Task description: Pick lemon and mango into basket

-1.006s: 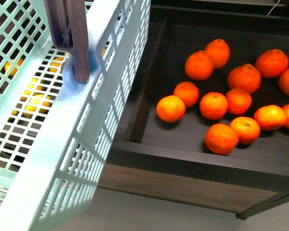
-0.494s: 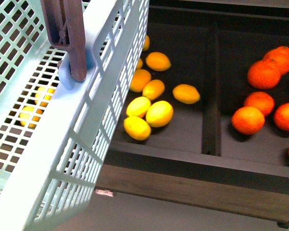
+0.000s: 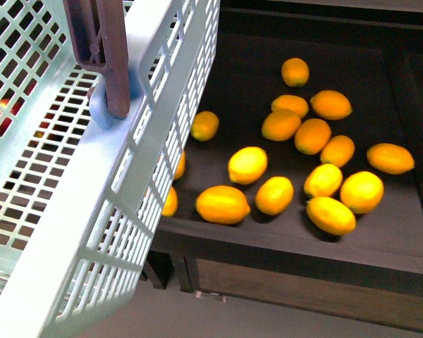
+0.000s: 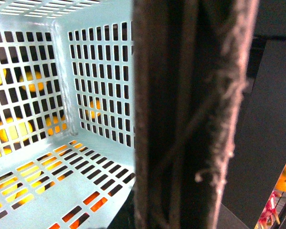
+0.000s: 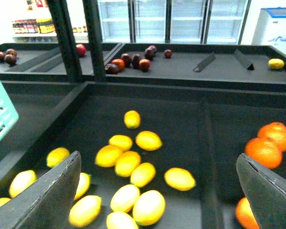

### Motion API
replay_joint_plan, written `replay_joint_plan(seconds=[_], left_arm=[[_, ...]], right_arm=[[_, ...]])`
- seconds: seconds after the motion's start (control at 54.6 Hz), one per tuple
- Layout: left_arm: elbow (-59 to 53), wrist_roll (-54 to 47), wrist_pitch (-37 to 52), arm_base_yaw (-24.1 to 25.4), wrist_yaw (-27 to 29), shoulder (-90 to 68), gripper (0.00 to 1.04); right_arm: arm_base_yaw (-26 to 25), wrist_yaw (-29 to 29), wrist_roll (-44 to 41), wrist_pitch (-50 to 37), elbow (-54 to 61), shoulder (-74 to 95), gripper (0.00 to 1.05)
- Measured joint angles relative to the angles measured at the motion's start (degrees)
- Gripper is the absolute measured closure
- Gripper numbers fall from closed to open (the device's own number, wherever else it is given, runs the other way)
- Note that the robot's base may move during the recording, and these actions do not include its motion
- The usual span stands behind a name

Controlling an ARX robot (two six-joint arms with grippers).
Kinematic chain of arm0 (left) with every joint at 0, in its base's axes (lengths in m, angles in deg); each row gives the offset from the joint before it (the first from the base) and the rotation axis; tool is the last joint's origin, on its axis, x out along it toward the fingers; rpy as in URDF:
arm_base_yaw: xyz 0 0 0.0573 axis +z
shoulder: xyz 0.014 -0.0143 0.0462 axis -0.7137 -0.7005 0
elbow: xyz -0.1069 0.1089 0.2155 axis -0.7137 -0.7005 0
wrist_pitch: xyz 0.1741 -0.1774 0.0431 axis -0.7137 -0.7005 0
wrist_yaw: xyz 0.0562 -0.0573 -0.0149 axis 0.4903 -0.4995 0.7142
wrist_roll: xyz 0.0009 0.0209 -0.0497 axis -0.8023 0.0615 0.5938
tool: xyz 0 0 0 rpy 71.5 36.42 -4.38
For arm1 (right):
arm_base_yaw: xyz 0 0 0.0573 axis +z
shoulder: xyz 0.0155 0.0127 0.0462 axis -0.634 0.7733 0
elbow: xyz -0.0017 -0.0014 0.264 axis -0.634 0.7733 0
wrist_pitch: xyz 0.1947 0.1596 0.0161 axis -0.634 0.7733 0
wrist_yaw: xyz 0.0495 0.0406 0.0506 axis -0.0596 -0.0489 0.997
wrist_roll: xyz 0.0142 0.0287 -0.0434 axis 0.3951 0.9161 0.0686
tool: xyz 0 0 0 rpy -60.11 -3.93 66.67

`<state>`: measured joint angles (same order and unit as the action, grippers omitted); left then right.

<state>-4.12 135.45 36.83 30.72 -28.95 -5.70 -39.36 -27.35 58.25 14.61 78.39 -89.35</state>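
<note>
The pale turquoise basket (image 3: 92,211) fills the left of the front view, tilted, with its brown swing handle (image 3: 106,49) standing up. In the left wrist view that handle (image 4: 190,114) crosses the picture close up; my left gripper is shut on it, its fingers hidden. The basket's slotted inside (image 4: 47,181) holds nothing. Several lemons (image 3: 247,164) lie in a dark tray (image 3: 303,246) beside the basket. My right gripper (image 5: 157,200) hangs open above the lemons (image 5: 148,206), apart from them. Small dark red plums (image 5: 136,60) lie in a tray further back.
Orange tangerines (image 5: 269,143) fill the compartment beside the lemons, behind a dark divider (image 5: 207,157). Dark shelf posts (image 5: 95,38) rise behind the lemon tray. Red fruit (image 3: 0,113) shows through the basket's slots. Glass-door fridges (image 5: 181,19) stand at the back.
The front view has swung from the tangerine compartment to the lemon compartment. The basket keeps its place in that view, still carried by its handle.
</note>
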Motion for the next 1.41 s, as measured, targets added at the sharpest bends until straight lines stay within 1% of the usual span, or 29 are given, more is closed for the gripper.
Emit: replay_joint_plan(seconds=[0.933, 1.006, 1.098, 1.281, 1.299, 1.318, 1.372, 1.409], left_arm=[[0.0, -0.1, 0.0, 0.1, 0.0, 0.0, 1.00], [0.0, -0.2, 0.0, 0.7, 1.6, 0.0, 1.00], [0.0, -1.0, 0.0, 0.8, 2.2, 0.1, 1.00], [0.0, 0.0, 0.0, 0.1, -0.5, 0.1, 1.00], [0.2, -0.7, -0.7, -0.1, 0.5, -0.1, 1.00], [1.4, -1.4, -3.4, -0.7, 2.1, -0.7, 1.00], [6.5, -7.9, -11.8, -1.9, 8.9, -4.1, 1.00], [8.6, -12.7, -12.7, -2.3, 11.2, -6.4, 1.00]], right_arm=[[0.0, 0.5, 0.0, 0.0, 0.0, 0.0, 0.09], [0.0, 0.6, 0.0, 0.0, 0.0, 0.0, 0.09], [0.0, 0.5, 0.0, 0.0, 0.0, 0.1, 0.09], [0.0, 0.3, 0.0, 0.0, 0.0, 0.0, 0.09], [0.0, 0.3, 0.0, 0.0, 0.0, 0.0, 0.09], [0.0, 0.3, 0.0, 0.0, 0.0, 0.0, 0.09], [0.0, 0.3, 0.0, 0.0, 0.0, 0.0, 0.09], [0.0, 0.3, 0.0, 0.0, 0.0, 0.0, 0.09]])
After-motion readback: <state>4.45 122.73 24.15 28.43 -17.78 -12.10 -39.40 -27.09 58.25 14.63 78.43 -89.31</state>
